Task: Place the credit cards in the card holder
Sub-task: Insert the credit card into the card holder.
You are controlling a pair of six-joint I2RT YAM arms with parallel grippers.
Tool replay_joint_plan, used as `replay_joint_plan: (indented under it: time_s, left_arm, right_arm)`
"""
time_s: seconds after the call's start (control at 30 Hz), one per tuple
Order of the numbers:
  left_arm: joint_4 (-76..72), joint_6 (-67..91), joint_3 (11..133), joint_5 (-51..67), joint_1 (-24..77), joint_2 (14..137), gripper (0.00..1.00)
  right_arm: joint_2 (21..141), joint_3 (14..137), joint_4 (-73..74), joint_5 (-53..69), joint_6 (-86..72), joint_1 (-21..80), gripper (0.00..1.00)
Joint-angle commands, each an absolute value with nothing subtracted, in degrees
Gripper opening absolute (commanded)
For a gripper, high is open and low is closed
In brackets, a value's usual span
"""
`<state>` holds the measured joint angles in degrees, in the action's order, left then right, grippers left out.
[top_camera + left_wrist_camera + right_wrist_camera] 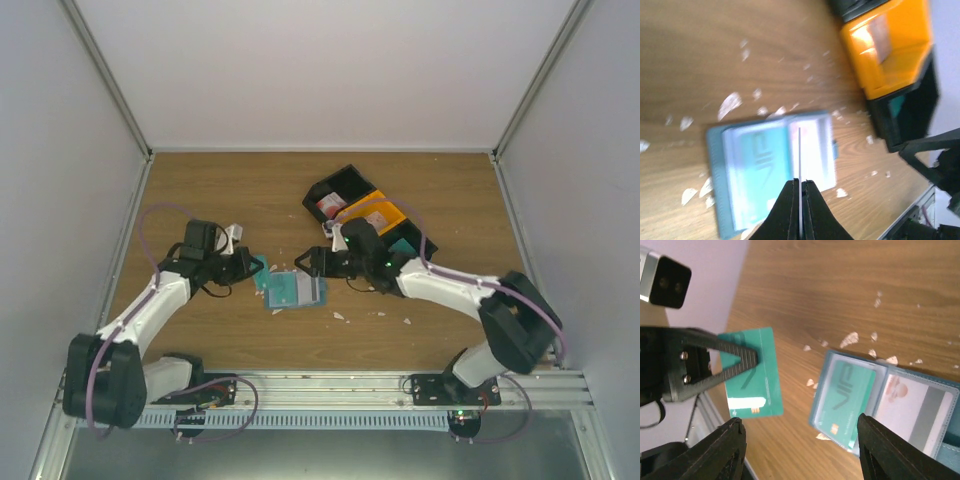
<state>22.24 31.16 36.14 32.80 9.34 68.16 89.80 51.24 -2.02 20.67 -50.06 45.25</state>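
My left end effector is clamping tight on a green card, just left of the open card holder. The holder is lying flat on the counter, with a green VIP card and a striped white card in its pockets. My right end effector is hovering above it, spread wide and gripping nothing.

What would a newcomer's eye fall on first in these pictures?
First comes the left gripper, shut on a green card and holding it off the wooden table beside the open card holder. Next, the holder's pockets show a green VIP card and a pale card with a grey stripe. Behind them, the bright orange bin stands out at the far side.
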Motion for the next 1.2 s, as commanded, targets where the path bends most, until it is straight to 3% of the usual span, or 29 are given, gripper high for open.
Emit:
replay_joint_plan:
  time_s: [0.0,0.2,0.37,0.6,0.8,0.9,0.97,1.0,1.1,1.17]
  left_arm:
    - [25.47,26.47,42.86,35.83,9.73,62.75,0.0]
    - [25.7,25.72,49.81,42.96,9.88,57.02,0.0]
    - [15.59,30.71,50.57,56.8,10.63,54.32,0.0]
    - [1.5,41.28,50.3,62.04,16.23,54.23,0.0]
    - [-3.45,44.72,50.19,59.18,21.27,55.01,0.0]
    - [-3.82,45.72,49.88,56.96,23.25,54.89,0.0]
    - [-2.93,45.72,49.83,55.6,23.67,54.58,0.0]
    - [-2.6,45.66,49.83,55.11,23.65,54.39,0.02]
    - [-0.65,45.28,50.0,52.64,23.62,53.69,0.24]
    - [-0.49,45.67,49.75,51.76,23.64,53.24,0.31]
  right_arm:
    - [80.66,46.22,-9.29,23.26,-45.22,44.22,0.64]
    - [72.17,42.82,-16.61,29.85,-45.22,44.27,0.7]
    - [67.58,40.62,-23.84,35.16,-46.47,44.93,0.71]
    - [67.28,42.88,-27.12,38.89,-47.22,46.32,0.68]
    - [66.38,42.7,-29.28,39.27,-49.97,46.43,0.44]
    - [66.13,41.39,-33.09,41.2,-53.02,46.41,0.24]
    - [66.15,40.69,-35.12,41.74,-55.41,46.44,0.05]
    - [66.05,40.35,-35.76,41.65,-56.29,46.49,0.01]
    - [64.6,39.34,-37.42,39.87,-57.86,46.47,0.01]
    - [63.08,38.96,-37.41,37.13,-58.74,46.45,0.01]
